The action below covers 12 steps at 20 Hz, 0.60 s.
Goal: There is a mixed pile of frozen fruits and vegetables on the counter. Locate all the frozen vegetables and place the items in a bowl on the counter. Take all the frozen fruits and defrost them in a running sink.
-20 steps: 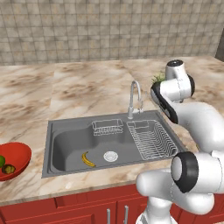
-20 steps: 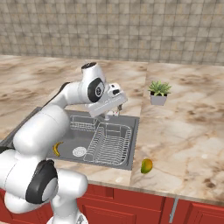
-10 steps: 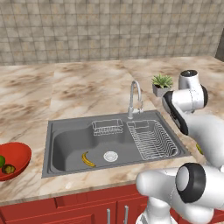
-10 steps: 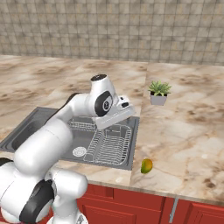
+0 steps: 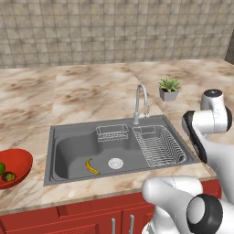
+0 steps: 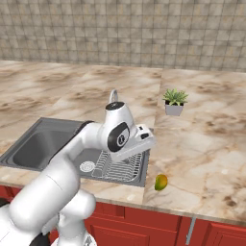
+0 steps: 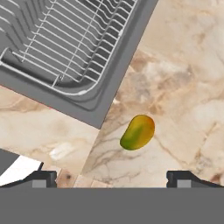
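Hand view: tool (image 7: 111, 177) stands fully open and empty, its 2 tips spread wide at the bottom of the picture, above the bench (image 7: 183, 65). 1 oval fruit (image 7: 137, 131), yellow-green with an orange blush, lies on bare bench between the tips and ahead of them, just beside the outer corner of the sink (image 7: 109, 92) but clear of its rim.

Handling, judged: the fruit looks smooth, rounded and hard if frozen, so likely slippery and apt to roll or squirt from the pads. It appears light. Best hold is across the short axis at the widest middle, tips down to the bench on both flanks. Its long axis lies slantwise to the tips, so some wrist turn seems needed first.

Right base view: same fruit (image 6: 161, 182) sits near the front edge of the bench, right of the sink; a nudge forward could send it off.

Containers, left base view:
- Sink (image 5: 64, 157): 1 banana (image 5: 92, 167) on the floor left of the drain; 2 wire racks, nothing seen in them. No water seen at the tap (image 5: 140, 101).
- Bowl (image 5: 20, 160), at the left front of the bench: 2 green pieces (image 5: 6, 173) inside.
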### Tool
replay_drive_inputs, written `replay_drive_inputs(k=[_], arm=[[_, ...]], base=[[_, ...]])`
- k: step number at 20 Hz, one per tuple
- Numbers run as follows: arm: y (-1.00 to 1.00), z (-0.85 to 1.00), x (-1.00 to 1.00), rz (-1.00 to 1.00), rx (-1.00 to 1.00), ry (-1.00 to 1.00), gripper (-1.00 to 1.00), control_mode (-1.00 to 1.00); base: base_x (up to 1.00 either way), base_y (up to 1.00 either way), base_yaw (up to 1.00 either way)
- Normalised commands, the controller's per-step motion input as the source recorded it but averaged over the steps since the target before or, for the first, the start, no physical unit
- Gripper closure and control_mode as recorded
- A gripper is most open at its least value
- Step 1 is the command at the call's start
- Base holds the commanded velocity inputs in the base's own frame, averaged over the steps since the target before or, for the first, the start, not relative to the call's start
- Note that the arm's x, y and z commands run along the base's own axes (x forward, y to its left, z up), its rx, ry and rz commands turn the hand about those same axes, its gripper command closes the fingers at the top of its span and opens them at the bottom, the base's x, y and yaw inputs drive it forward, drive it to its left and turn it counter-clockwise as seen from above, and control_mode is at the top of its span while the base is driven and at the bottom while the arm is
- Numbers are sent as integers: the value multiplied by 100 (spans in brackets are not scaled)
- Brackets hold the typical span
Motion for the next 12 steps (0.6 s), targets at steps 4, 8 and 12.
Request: replay_drive_inputs(k=[4, 8, 12], arm=[[-17, -35, -33, -8, 0, 0, -100, -100], [-6, -40, -19, -27, 0, -1, -100, -100], [-11, -31, -1, -35, 0, -1, -100, -100]], base=[[0, 0, 0], [0, 0, 0], [0, 0, 0]])
